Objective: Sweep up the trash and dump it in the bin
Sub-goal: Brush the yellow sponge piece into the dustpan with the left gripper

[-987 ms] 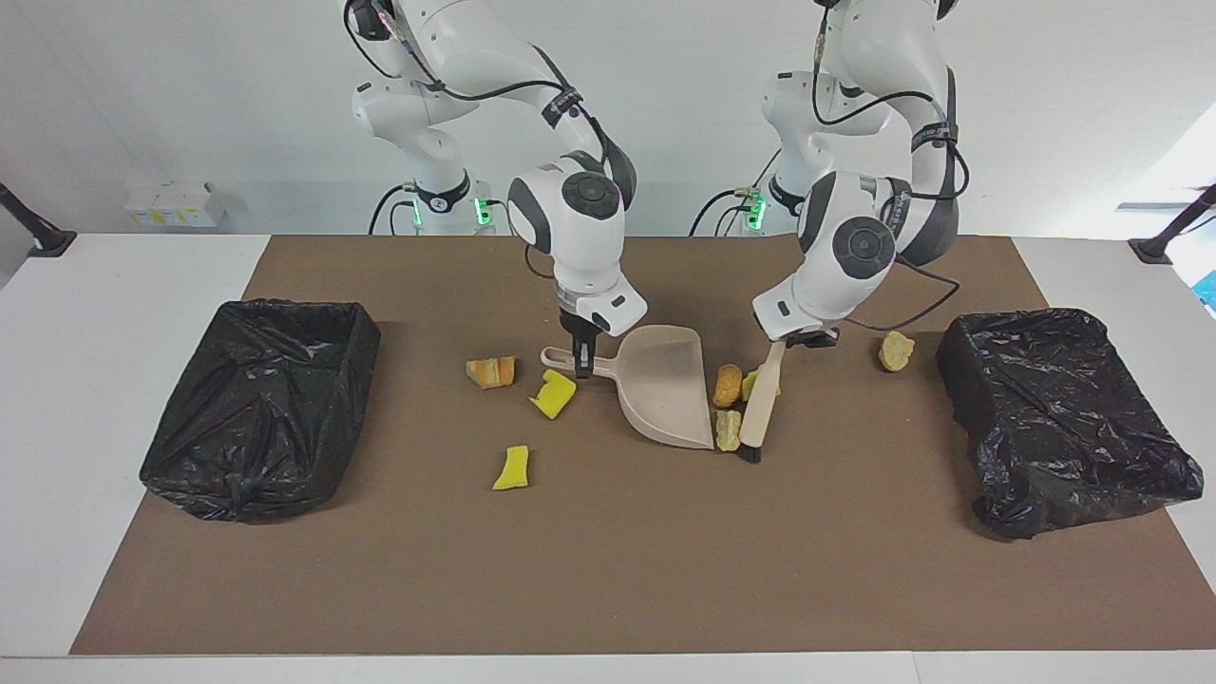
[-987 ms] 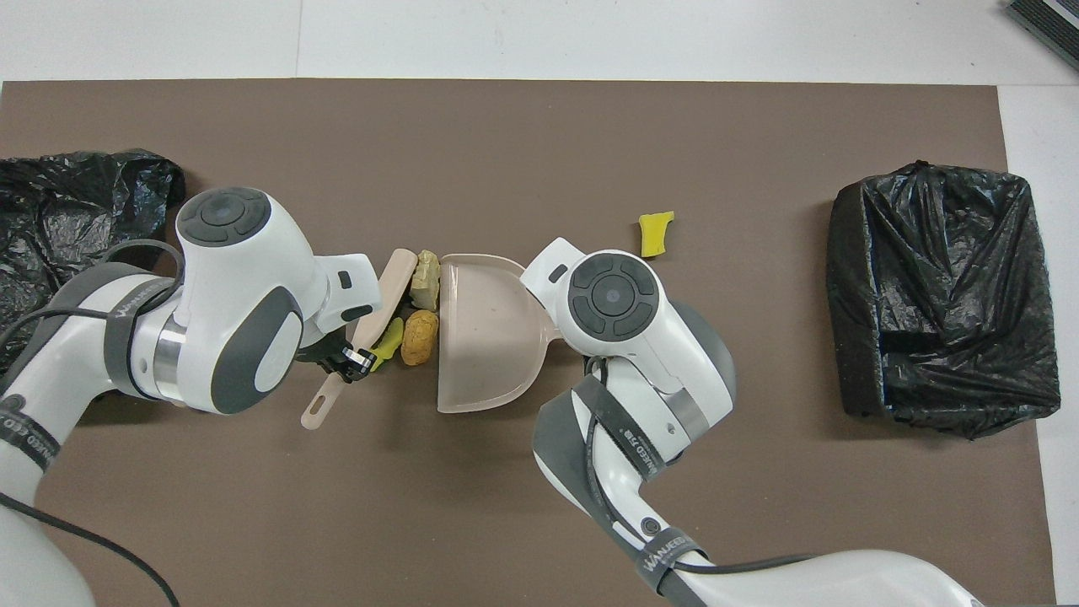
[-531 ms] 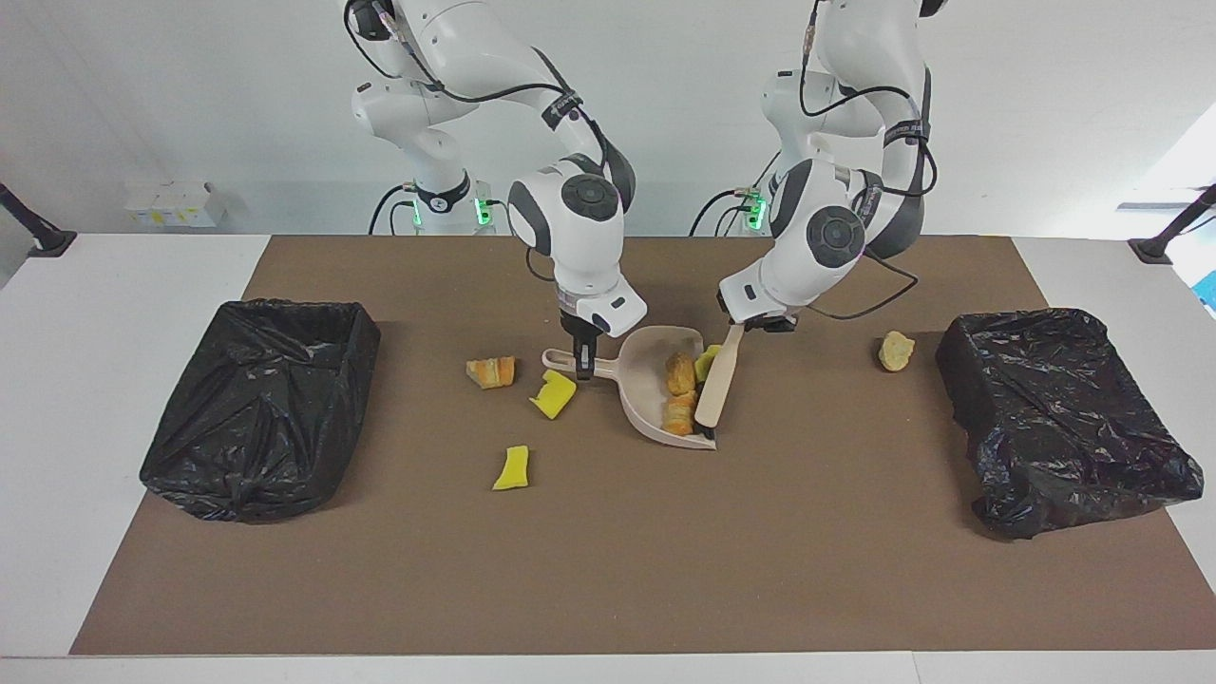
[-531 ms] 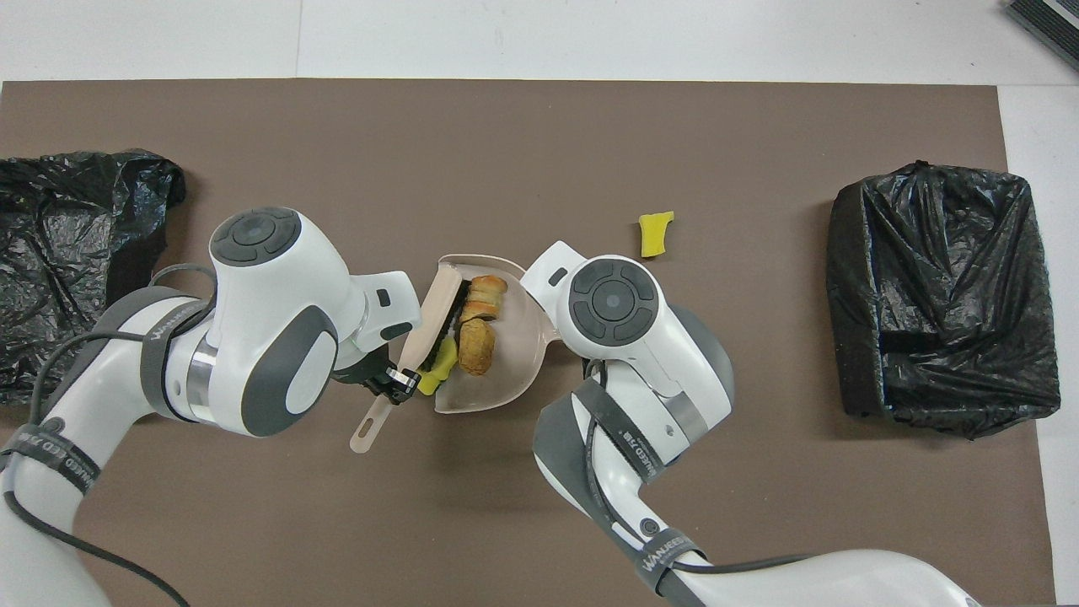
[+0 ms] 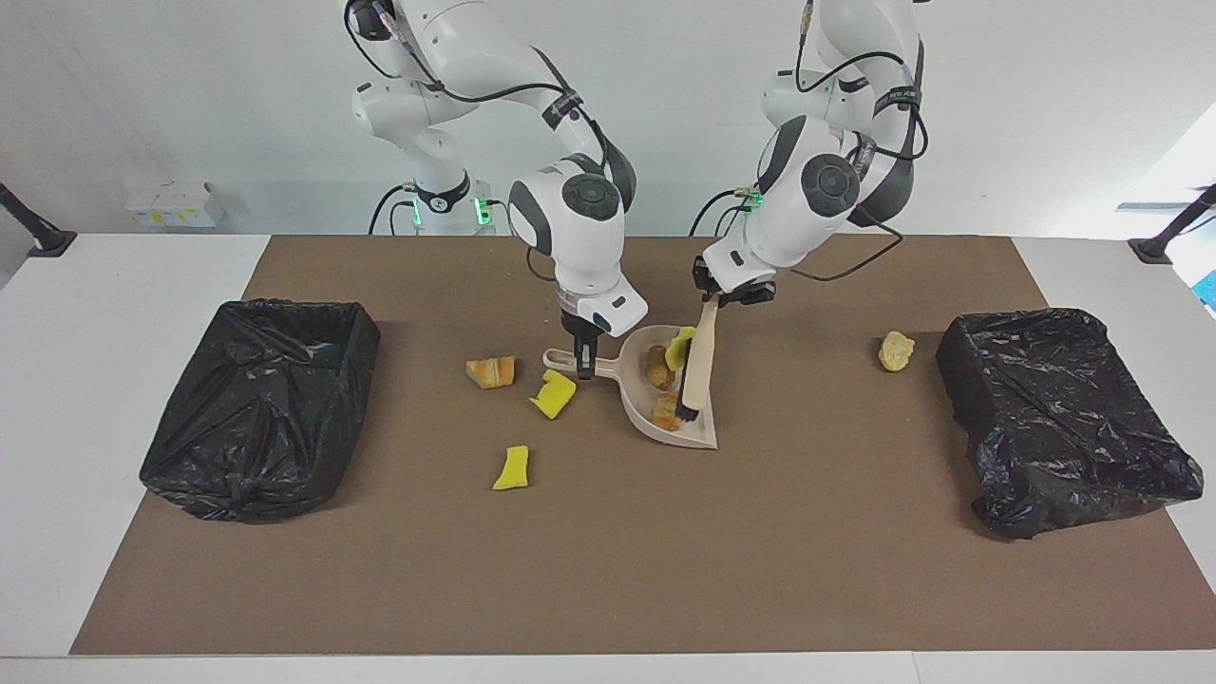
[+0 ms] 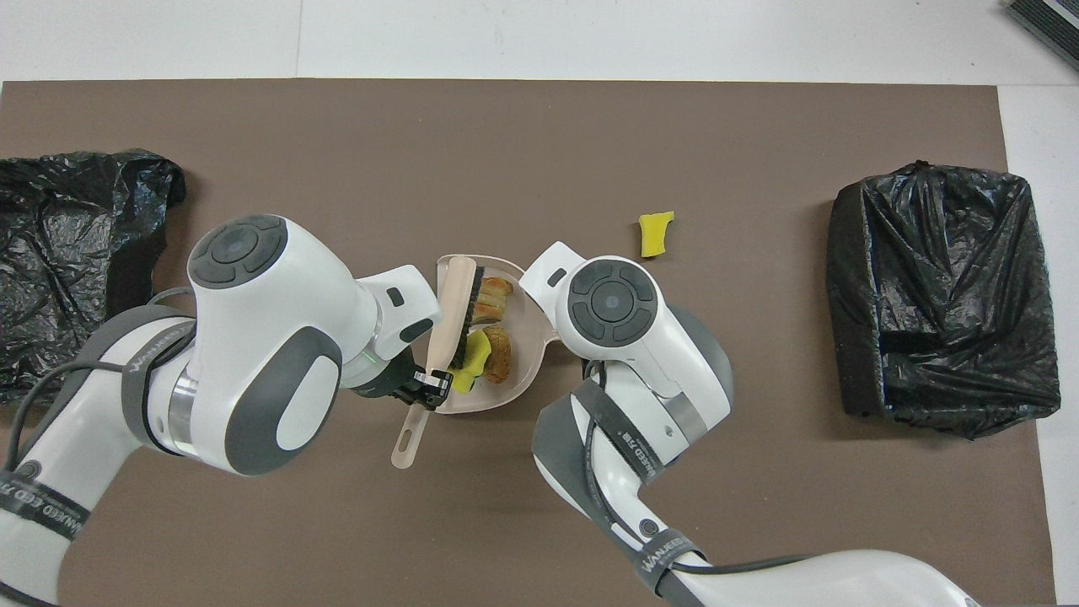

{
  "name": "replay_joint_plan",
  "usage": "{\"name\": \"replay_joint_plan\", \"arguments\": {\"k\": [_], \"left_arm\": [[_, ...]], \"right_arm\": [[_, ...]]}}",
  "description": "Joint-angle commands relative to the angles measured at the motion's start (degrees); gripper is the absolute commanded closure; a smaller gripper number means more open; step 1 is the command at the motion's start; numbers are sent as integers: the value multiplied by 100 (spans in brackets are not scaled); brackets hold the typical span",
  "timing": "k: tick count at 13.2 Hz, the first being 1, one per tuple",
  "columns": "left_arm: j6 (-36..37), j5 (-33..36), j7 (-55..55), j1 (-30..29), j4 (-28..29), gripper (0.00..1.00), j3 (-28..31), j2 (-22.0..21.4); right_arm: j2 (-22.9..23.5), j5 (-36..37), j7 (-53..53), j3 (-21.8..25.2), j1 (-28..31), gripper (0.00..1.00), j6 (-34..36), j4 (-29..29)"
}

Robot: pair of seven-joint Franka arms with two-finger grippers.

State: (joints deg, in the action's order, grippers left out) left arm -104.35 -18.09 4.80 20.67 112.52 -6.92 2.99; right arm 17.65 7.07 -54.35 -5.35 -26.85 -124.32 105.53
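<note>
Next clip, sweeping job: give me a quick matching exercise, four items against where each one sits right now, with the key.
Items:
1. brush
2. dustpan
3. tan lump
4. yellow sponge bit

Places:
A. alone on the mat, beside the black bin at the left arm's end
B. held by the left gripper, bristles inside the pan
C. loose on the mat, farther from the robots than the dustpan's handle
D. flat on the mat, handle held by the right gripper

Pairs: 1-B, 2-D, 3-A, 4-C
</note>
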Motion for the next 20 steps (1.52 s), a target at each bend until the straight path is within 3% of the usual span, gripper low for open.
{"name": "replay_joint_plan", "arguments": {"k": [1,7,12,13,20], "left_arm": [[99,-125,494,34,-89,100,-90,-184],[-286,-380,1337,43,-46,100,-450,-193],[-840,-371,1373,105,567,100,-460,-184],[-1111,-371,1374,61,717,100,-451,-202],[-1123,-362,1173,-757,1061,100,-442,-316]], "right_arm": [[-104,-101,20,-28,-4,100,-31,144],[-122,-101,29,-28,-22,100,31,144],[-148,-57,29,-19,-22,100,92,188],[-148,-48,21,-28,-22,100,92,188],[-183,-48,56,-28,-31,100,92,267]]}}
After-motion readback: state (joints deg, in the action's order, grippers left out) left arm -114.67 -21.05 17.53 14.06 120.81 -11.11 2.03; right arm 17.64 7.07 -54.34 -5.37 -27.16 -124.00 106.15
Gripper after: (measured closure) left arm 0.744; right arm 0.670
